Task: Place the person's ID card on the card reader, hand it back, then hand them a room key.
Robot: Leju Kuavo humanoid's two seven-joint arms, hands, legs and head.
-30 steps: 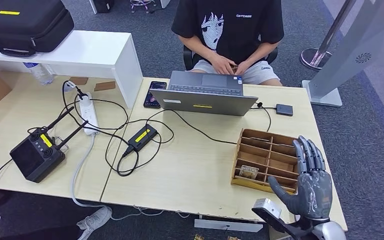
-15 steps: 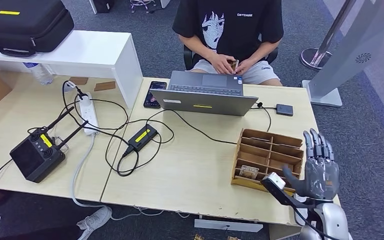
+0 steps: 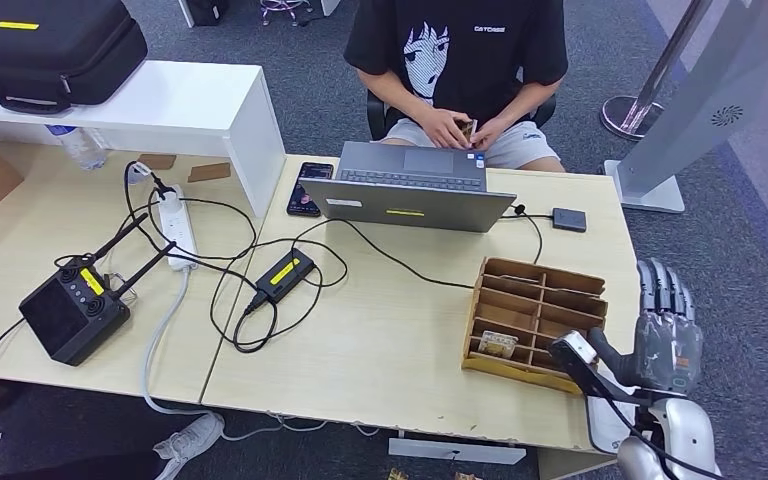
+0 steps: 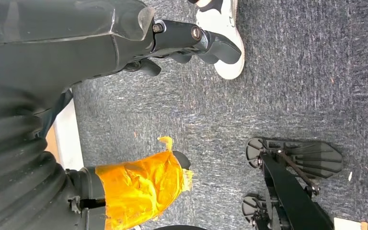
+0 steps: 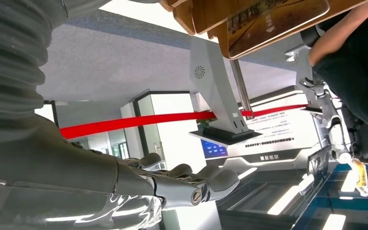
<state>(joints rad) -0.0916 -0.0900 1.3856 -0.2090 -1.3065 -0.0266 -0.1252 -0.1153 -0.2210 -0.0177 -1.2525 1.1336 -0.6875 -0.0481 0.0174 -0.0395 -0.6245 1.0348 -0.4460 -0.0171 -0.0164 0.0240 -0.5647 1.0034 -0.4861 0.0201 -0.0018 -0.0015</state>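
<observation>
Zero contact yet: right hand (image 3: 663,335) empty, fingers spread, beside wooden organizer (image 3: 535,313). Left hand (image 4: 182,40) hanging, empty. ID card (image 3: 469,129) in person's hands (image 3: 450,130) behind laptop (image 3: 407,187). Risk: clipping organizer or laptop on reach.

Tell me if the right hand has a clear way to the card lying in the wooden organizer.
Probably yes. The right hand is raised, fingers apart and holding nothing, just beside the wooden organizer. The card lies in an open-topped compartment at the near edge, with nothing over it. The low dividers may make pinching it awkward.
</observation>
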